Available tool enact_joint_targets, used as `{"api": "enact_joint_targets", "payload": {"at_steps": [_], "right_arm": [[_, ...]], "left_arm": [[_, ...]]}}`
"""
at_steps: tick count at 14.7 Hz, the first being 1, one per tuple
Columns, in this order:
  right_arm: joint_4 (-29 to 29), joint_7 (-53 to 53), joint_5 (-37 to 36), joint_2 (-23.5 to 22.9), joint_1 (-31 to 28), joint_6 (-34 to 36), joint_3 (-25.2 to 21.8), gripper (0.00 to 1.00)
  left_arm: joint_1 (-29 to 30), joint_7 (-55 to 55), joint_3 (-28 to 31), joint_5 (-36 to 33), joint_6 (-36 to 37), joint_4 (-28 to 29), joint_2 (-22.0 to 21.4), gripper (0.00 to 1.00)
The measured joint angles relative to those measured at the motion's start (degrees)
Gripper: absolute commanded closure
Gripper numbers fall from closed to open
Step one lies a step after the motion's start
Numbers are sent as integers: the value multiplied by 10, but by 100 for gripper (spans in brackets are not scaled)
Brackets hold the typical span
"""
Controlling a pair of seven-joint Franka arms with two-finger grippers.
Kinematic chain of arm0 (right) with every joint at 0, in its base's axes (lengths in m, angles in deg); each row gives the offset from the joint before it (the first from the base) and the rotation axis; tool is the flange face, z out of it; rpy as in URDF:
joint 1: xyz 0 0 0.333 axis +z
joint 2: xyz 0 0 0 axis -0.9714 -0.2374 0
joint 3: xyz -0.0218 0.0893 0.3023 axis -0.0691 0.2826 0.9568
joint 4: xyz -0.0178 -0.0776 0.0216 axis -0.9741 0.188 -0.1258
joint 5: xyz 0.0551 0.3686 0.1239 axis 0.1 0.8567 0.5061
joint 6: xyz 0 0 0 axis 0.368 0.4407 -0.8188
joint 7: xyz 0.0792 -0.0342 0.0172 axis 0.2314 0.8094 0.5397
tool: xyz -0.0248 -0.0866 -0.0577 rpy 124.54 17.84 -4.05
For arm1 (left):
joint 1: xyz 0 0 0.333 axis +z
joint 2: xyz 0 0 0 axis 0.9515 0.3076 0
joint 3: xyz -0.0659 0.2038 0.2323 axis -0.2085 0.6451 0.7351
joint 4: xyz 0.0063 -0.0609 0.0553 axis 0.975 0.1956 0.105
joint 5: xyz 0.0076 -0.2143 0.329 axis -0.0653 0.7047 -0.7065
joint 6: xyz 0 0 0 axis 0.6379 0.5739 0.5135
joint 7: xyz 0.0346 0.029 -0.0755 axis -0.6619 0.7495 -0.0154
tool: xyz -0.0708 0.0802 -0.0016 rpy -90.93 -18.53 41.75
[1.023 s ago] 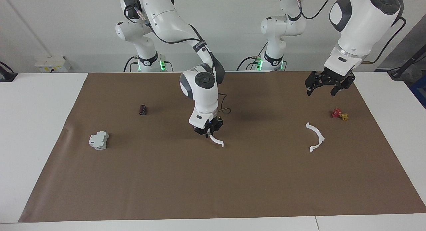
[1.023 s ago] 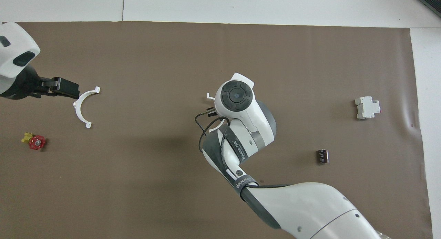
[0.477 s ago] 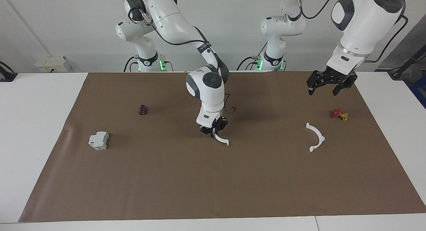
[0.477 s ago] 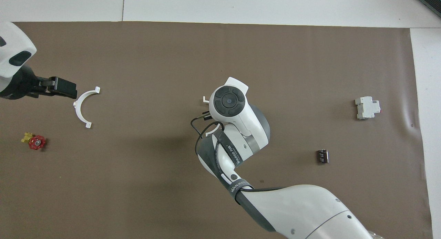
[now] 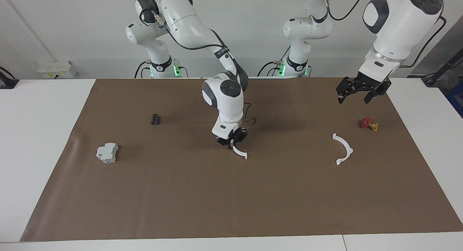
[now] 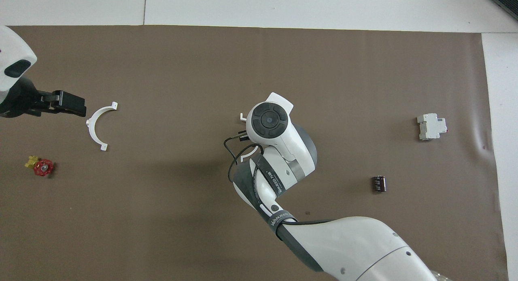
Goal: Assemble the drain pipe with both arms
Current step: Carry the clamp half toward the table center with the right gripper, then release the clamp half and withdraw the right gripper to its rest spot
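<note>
The drain pipe lies in two white half-rings. My right gripper point(image 5: 230, 144) is shut on one half-ring point(image 5: 241, 153) over the middle of the brown mat, and the ring's free end hangs close to the mat. In the overhead view the right wrist covers that gripper, and only the ends point(image 6: 242, 118) of this half-ring peek out. The other half-ring point(image 5: 349, 148) point(image 6: 90, 125) lies flat toward the left arm's end. My left gripper point(image 5: 353, 98) point(image 6: 77, 105) hangs open and empty high over the mat beside it, touching nothing.
A small red-and-yellow valve point(image 5: 369, 124) point(image 6: 39, 167) sits near the lying half-ring, nearer the robots. A grey-white boxy block point(image 5: 107, 152) point(image 6: 431, 126) and a small dark cylinder point(image 5: 155, 119) point(image 6: 378, 183) lie toward the right arm's end.
The right gripper carried its half-ring a short way toward the left arm's end, then nearly stopped. The left gripper drifted toward its own end of the table, away from the lying half-ring.
</note>
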Motion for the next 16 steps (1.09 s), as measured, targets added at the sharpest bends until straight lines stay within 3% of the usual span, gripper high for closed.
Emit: {"api": "enact_joint_targets", "payload": {"at_steps": [6, 9, 12, 16], "right_arm": [[2, -13, -1, 15, 8, -4, -6, 0], [14, -14, -3, 90, -12, 67, -24, 0], [14, -14, -10, 180, -70, 157, -28, 0], [13, 14, -29, 244, -147, 226, -31, 0]], "left_arm": [[0, 0, 1, 0, 2, 0, 0, 0], [0, 0, 7, 0, -19, 20, -4, 0], [0, 0, 24, 0, -91, 83, -15, 0], [1, 0, 30, 0, -176, 140, -11, 0]]}}
